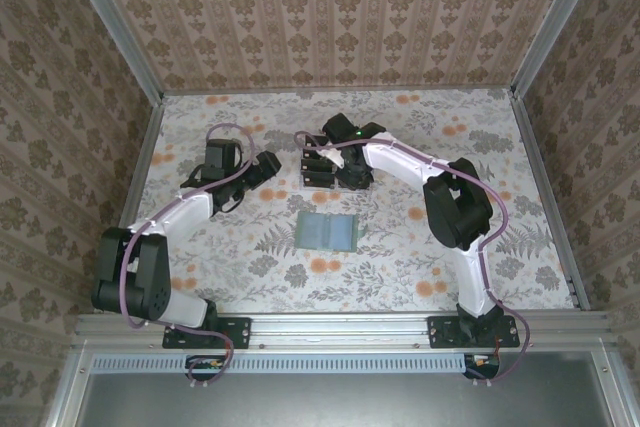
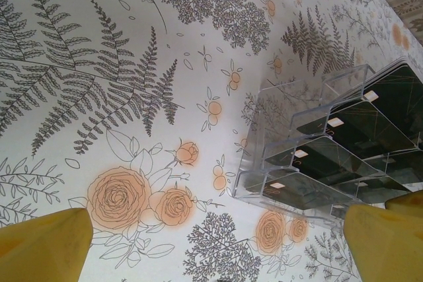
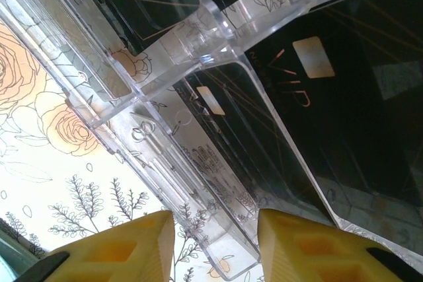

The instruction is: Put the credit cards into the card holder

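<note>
Several dark credit cards [image 3: 330,107] stand in the slots of a clear plastic rack [image 1: 336,173] at the middle of the table. The grey-green card holder [image 1: 328,231] lies flat just in front of the rack, apart from both grippers. My right gripper [image 1: 318,155] is at the rack's right end. In the right wrist view that gripper [image 3: 215,246] is closing, its yellow fingers [image 3: 125,249] astride the rack's empty outer slot wall, holding nothing. My left gripper [image 1: 263,170] hovers left of the rack; its wrist view shows it [image 2: 215,259] wide open over bare cloth, with the cards [image 2: 390,107] to its right.
A floral cloth [image 1: 240,267] covers the table. Patterned walls [image 1: 330,7] with metal posts close in the back and both sides. The metal rail [image 1: 340,327] with the arm bases runs along the near edge.
</note>
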